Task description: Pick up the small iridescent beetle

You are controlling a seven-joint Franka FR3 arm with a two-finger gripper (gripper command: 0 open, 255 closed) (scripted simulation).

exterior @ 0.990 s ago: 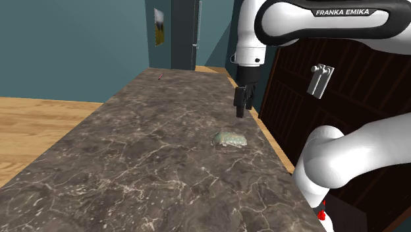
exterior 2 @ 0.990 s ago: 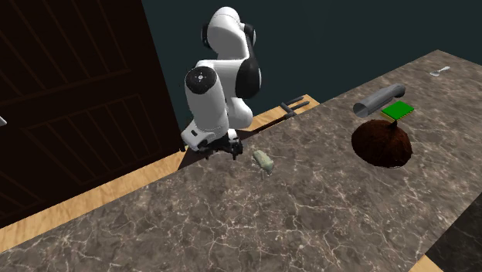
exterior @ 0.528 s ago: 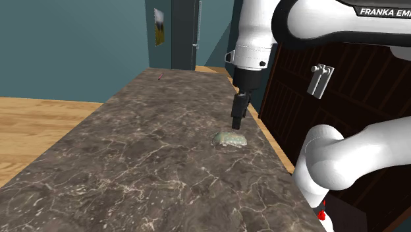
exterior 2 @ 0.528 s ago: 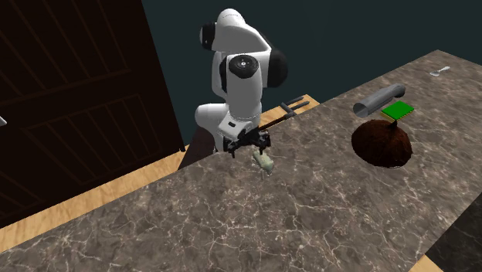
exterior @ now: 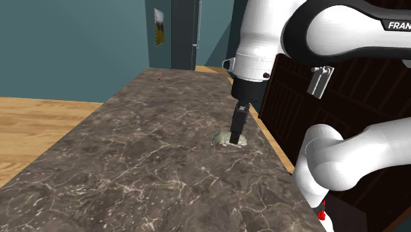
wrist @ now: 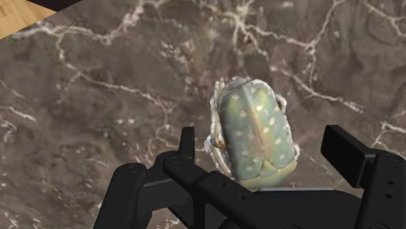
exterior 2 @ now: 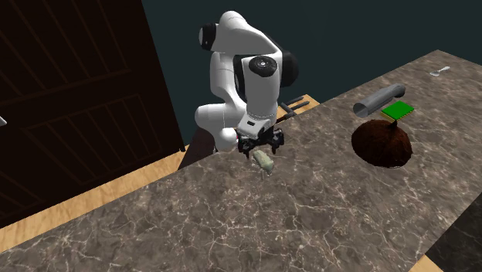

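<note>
Over the dark marbled bench [exterior: 132, 165] hangs the white arm [exterior: 263, 39], a brown mound [exterior 2: 380, 143] well apart, its jaws spread wide astride the pale green spotted beetle [wrist: 254, 133] near the bench's edge, half-hiding it in the shoulder view.

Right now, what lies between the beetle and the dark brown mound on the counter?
Only bare marbled counter. In the second exterior view, the stretch from the beetle to the brown mound holds nothing else.

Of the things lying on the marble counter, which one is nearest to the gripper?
The pale green spotted beetle, lying between the open fingers of the gripper. The brown mound, grey tube and green square lie far off.
</note>
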